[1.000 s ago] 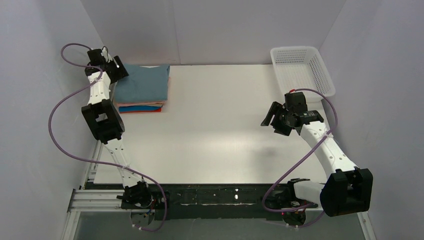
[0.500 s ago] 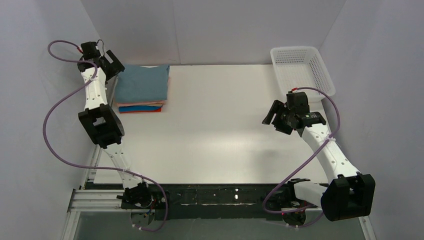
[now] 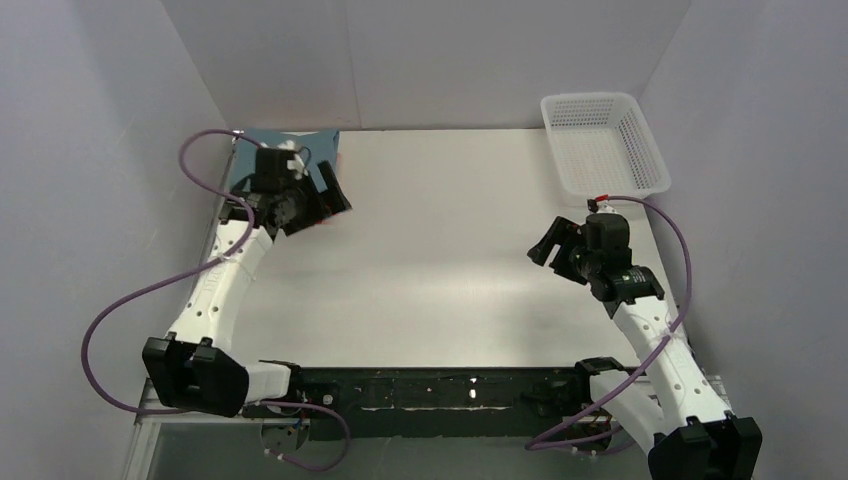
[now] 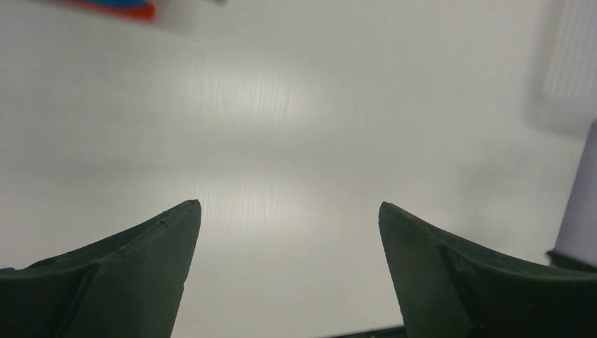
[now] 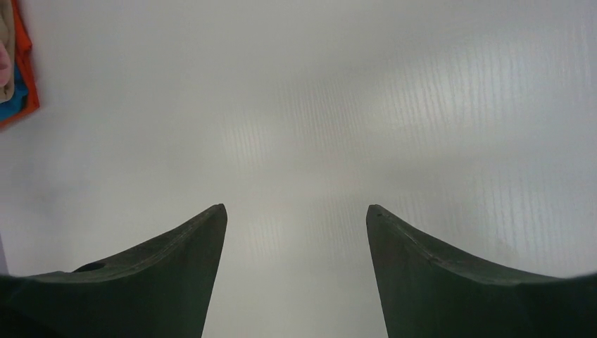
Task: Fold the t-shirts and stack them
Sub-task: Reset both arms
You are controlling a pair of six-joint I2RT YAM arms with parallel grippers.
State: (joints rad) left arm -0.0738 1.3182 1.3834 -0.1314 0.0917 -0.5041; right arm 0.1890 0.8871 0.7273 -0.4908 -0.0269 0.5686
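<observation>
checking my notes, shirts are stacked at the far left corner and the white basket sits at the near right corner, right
Not quite: the top external view shows the white basket at the far right corner, not the near one. The shirts are stacked at the far left corner.

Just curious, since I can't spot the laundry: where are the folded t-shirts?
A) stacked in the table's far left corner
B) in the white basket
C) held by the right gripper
A: the t-shirts sit stacked in the far left corner, while the basket shows only its own mesh.
</observation>
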